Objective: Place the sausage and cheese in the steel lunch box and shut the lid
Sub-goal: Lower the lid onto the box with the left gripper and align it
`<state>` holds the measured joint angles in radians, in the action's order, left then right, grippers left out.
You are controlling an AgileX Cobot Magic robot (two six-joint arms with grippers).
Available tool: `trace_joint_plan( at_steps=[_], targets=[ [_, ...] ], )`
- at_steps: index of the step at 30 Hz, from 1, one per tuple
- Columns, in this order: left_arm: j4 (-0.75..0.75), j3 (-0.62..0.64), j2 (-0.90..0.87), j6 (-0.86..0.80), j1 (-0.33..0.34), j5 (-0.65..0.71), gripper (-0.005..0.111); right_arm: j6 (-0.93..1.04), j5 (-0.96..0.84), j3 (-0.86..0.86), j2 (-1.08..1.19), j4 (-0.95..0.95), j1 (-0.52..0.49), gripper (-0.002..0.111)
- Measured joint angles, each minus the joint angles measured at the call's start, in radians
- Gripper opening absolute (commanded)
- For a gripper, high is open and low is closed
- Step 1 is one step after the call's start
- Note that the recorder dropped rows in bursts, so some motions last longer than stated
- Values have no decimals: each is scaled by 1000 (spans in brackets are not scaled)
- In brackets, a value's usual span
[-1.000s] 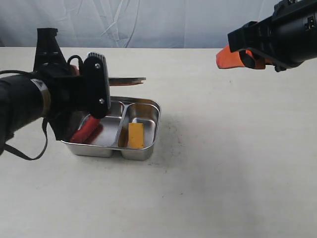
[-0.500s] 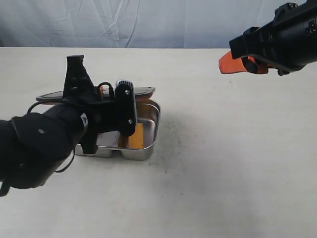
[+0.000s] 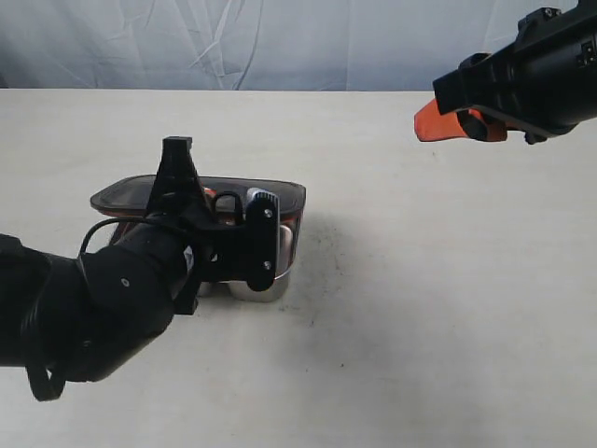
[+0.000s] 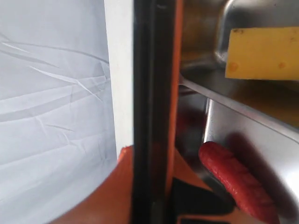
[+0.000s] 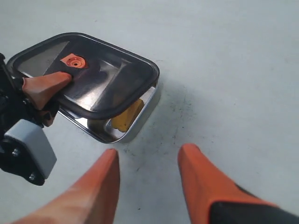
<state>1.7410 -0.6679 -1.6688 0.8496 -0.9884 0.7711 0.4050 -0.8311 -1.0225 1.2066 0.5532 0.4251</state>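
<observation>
My left gripper is shut on the dark smoky lid, holding it flat over the steel lunch box. In the left wrist view the lid shows edge-on between the orange fingers. Beneath it the red sausage lies in one compartment and the yellow cheese in the other. The right wrist view shows the lid with its orange valve. A gap is left at one corner, where the cheese shows. My right gripper hangs open and empty, high and apart from the box.
The pale tabletop spreads around the box, with faint scuff marks beside it. A grey cloth backdrop hangs behind the table's far edge. The bulky left arm hides the box's near left side in the exterior view.
The left arm has swung forward and down, bringing the lid from behind the box to level over it, so it now covers both compartments. The right gripper has barely shifted.
</observation>
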Motion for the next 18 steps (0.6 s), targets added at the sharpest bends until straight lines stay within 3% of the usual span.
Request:
trace_joint_plan(
  at_steps=[8,18],
  targets=[
    [-20,0,-32,-2,0,-7,1,-4,-10,0,0,-2,0,42],
    [-62,0,-44,-2,-2,-37,31,-4,-11,0,0,-2,0,42]
  ],
)
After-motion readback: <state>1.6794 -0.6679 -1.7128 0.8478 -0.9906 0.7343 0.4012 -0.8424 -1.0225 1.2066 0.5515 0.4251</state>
